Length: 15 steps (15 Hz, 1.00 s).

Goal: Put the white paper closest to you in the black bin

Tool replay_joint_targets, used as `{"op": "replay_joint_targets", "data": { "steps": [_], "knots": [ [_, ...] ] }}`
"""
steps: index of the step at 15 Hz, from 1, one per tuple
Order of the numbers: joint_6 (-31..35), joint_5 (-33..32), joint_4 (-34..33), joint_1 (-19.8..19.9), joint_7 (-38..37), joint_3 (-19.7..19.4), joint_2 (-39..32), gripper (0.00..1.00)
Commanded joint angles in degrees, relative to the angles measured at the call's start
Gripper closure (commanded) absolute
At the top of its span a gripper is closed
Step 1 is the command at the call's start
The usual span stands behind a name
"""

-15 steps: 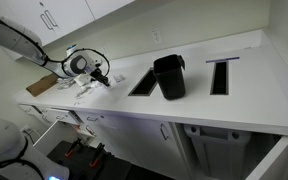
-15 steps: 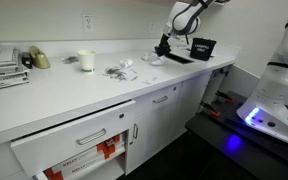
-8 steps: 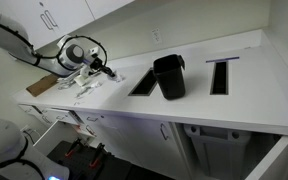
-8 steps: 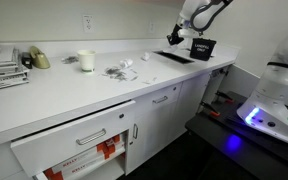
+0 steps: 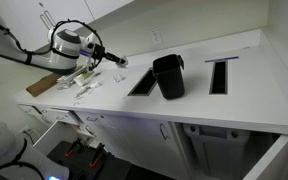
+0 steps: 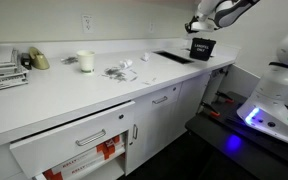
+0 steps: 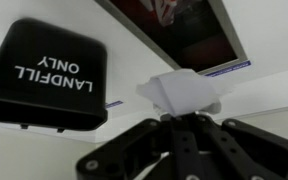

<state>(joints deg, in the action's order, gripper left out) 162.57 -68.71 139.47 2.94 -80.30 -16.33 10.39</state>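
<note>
My gripper is shut on the white paper, a small crumpled scrap that sticks out past the fingertips. In an exterior view the gripper holds the paper in the air above the white counter, to the left of the black bin. The bin stands upright on the counter between two dark cutouts. In the wrist view the bin shows at upper left with "LANDFILL ONLY" on its side. The other exterior view shows the gripper raised above the bin.
Other white paper scraps and a brown cardboard piece lie on the counter. Dark rectangular cutouts flank the bin. A cup stands near the wall. A drawer below the counter is open.
The gripper has risen off the counter with the white paper in it and moved toward the black bin. The other scraps have stayed in place.
</note>
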Motion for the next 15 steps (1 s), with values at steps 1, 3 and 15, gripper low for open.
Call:
{"op": "replay_joint_targets", "data": {
  "steps": [1,3,15],
  "knots": [
    [-0.51,-2.43,0.2,0.53,-2.48,0.08,0.89,0.96],
    [-1.1,-3.31,0.76,0.64,-3.4,0.16,1.92,0.96],
    [-6.12,-7.85,-10.76,6.94,-15.68,-5.13,-3.82,0.97]
  ]
}}
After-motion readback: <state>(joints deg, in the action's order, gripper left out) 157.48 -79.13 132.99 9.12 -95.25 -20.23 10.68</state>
